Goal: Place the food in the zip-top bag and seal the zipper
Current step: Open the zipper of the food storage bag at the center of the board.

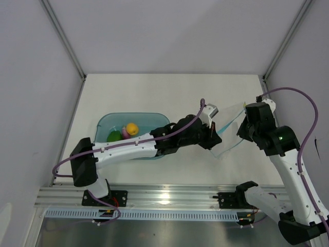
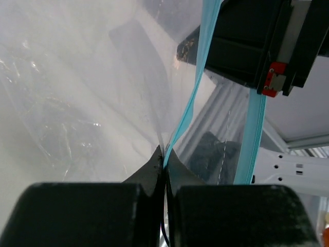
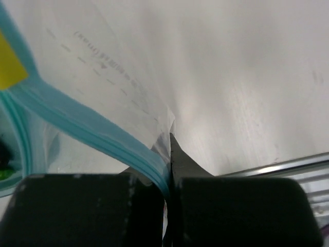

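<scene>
The clear zip-top bag point(image 1: 230, 135) hangs between my two grippers at the right of the table. My left gripper point(image 1: 213, 135) is shut on its teal zipper strip point(image 2: 188, 108), which rises from between the closed jaws. My right gripper point(image 1: 243, 126) is shut on the zipper strip point(image 3: 77, 121) at the bag's other side. The food lies in the teal tray point(image 1: 149, 121): a yellow-orange fruit point(image 1: 132, 128), a green vegetable point(image 1: 113, 136) and a pink-purple piece point(image 1: 125, 133). The bag looks empty.
The teal tray sits left of centre, partly under my left arm point(image 1: 128, 148). White walls enclose the table on three sides. A metal rail point(image 1: 169, 195) runs along the near edge by the arm bases.
</scene>
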Controlling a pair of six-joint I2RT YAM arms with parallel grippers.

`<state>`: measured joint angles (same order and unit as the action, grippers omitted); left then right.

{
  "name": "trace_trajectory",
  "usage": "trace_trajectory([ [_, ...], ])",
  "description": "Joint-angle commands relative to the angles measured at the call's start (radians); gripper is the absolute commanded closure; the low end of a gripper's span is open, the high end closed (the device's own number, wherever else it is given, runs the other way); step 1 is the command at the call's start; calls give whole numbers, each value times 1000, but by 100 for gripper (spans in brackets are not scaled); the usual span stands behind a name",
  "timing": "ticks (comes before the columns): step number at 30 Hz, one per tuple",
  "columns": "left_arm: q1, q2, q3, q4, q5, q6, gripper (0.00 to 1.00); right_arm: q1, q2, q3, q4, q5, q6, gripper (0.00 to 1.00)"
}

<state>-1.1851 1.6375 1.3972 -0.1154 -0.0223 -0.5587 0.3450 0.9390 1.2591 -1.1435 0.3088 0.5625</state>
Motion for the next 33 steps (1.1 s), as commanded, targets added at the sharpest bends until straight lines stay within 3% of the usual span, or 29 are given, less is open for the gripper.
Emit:
trace_trajectory([
  [1, 7, 15, -76, 159, 58, -113, 99, 9, 40, 48, -85, 165, -65, 100],
  [9, 87, -60, -284, 267, 47, -249, 99, 45, 55, 37, -85, 176, -121, 100],
  [15, 169, -110, -329, 295, 84, -270, 99, 115, 70, -4, -48, 72, -150, 100],
  [19, 185, -102, -328, 315, 130, -251, 100, 210, 121, -9, -41, 102, -124, 100],
  [25, 183, -67, -349, 400, 235, -218, 74, 259, 199, -3, -16, 154, -82, 100],
  [28, 183, -97, -375, 411, 255, -160, 55, 259, 213, -6, -7, 164, -81, 100],
  [33, 185, -142, -383, 366, 219, -107, 43, 259, 227, 22, -12, 153, -88, 100],
])
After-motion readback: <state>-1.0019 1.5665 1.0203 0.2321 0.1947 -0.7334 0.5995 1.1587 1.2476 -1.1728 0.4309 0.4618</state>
